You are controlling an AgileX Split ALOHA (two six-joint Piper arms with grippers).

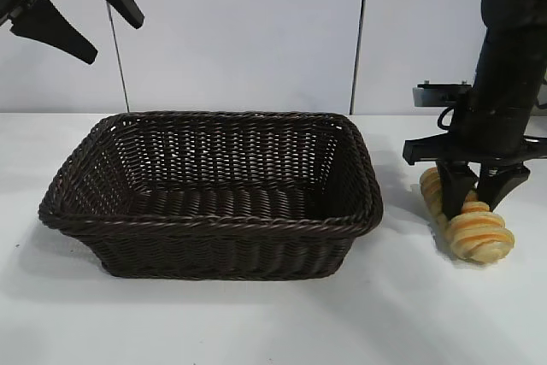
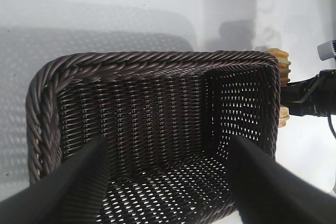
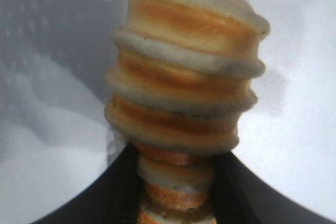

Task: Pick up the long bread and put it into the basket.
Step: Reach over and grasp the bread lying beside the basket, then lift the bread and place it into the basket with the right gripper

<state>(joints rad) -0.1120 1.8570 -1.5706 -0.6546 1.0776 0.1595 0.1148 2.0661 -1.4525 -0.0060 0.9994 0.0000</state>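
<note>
Near me the long bread (image 1: 472,221) lay on the table (image 1: 256,322), just right of the basket (image 1: 214,224). My right gripper (image 1: 480,196) pointed down w/ a finger each side of the loaf, squeezing it. This was the grab step. Next I'd need to lift, go left, drop it in. Far back, the left gripper (image 1: 73,6) hung open & parked.

The right gripper (image 1: 480,190) is pointing straight down, its fingers (image 1: 459,191) pressing both sides of the long bread (image 1: 479,235). The left gripper (image 1: 77,10) is hanging raised, jaws apart.
</note>
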